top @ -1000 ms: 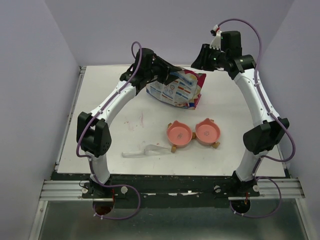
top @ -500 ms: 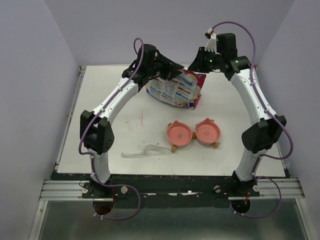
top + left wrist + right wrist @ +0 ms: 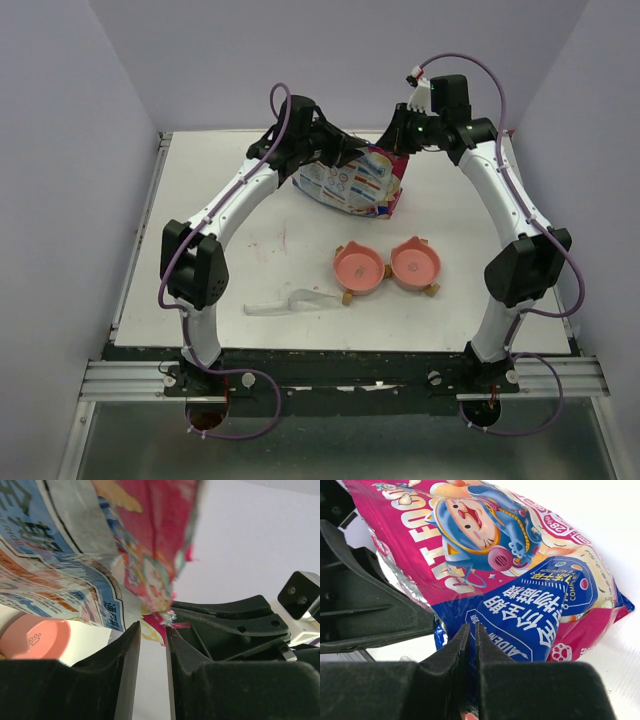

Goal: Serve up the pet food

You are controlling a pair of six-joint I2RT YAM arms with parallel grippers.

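1. Pet food: I can't make out any kibble in these views, so I can't say where it sits or which way it lies.
2. Bag [image 3: 345, 185]: printed foil pouch with pink edges and a blue-white label, at far centre of the table [image 3: 200, 230]. Its long axis runs left-right, with the right end a little nearer. The far edge is up between the two grippers and the near part rests on the table.
3. Bowls [image 3: 385, 267]: twin pink cat-eared bowls joined side by side, right of centre, on the near side of the bag and apart from it. I see bare pink floor in both. The left wrist view shows a paw print on one floor.
4. Scoop [image 3: 290, 303]: clear, lying flat just left of the bowls, handle pointing left.
5. Left gripper [image 3: 348, 157]: at the bag's far edge, coming in from the left. Its fingers [image 3: 125, 670] stand a narrow gap apart. The bag's torn pink edge hangs in that gap at the tips, with light showing beside it. I can't tell whether it is pinched.
6. Right gripper [image 3: 396, 148]: comes in from the right, just beside the left gripper. Its fingers [image 3: 445, 680] are nearly together, only a thin slit between them. Blue printed film of the bag is sandwiched in the slit, so it is clamped on the bag.
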